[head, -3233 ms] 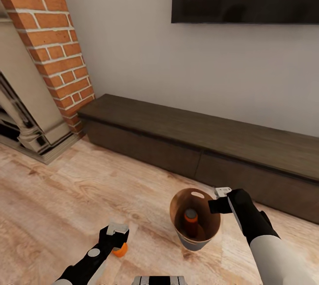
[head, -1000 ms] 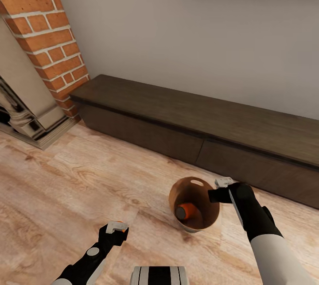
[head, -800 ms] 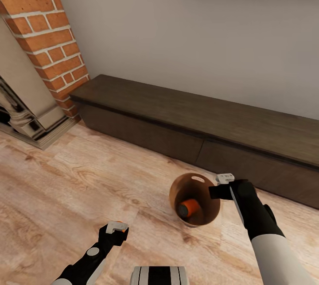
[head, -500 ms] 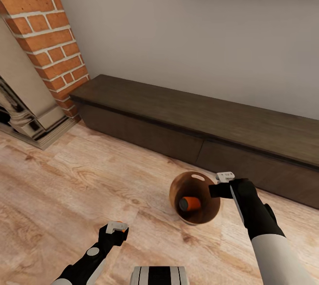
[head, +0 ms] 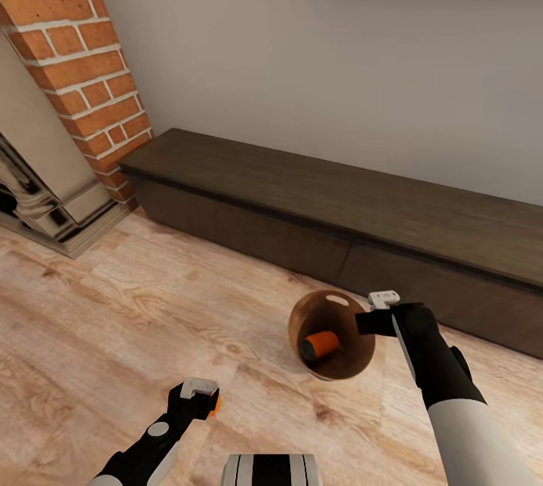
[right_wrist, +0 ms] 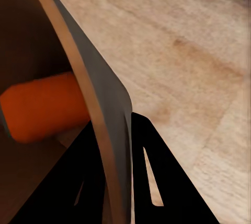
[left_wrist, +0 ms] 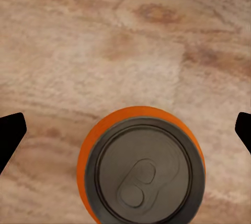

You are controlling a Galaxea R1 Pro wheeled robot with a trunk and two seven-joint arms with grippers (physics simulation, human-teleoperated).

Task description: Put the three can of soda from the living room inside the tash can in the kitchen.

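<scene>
Ahead of you the dark bench (head: 339,218) runs along the wall beyond both tools. Your right tool (head: 375,318) is clamped on the rim of the trash can (head: 354,350), which tips its mouth toward you, with one orange can (head: 320,343) lying on its side inside. Your left tool (head: 197,398) hangs over the wooden floor (head: 136,312), fingers (left_wrist: 11,132) spread apart either side of a second orange can (left_wrist: 141,166), not touching it.

Tilted grey pail (head: 332,335) holds one orange can (head: 320,344) lying sideways.
</scene>
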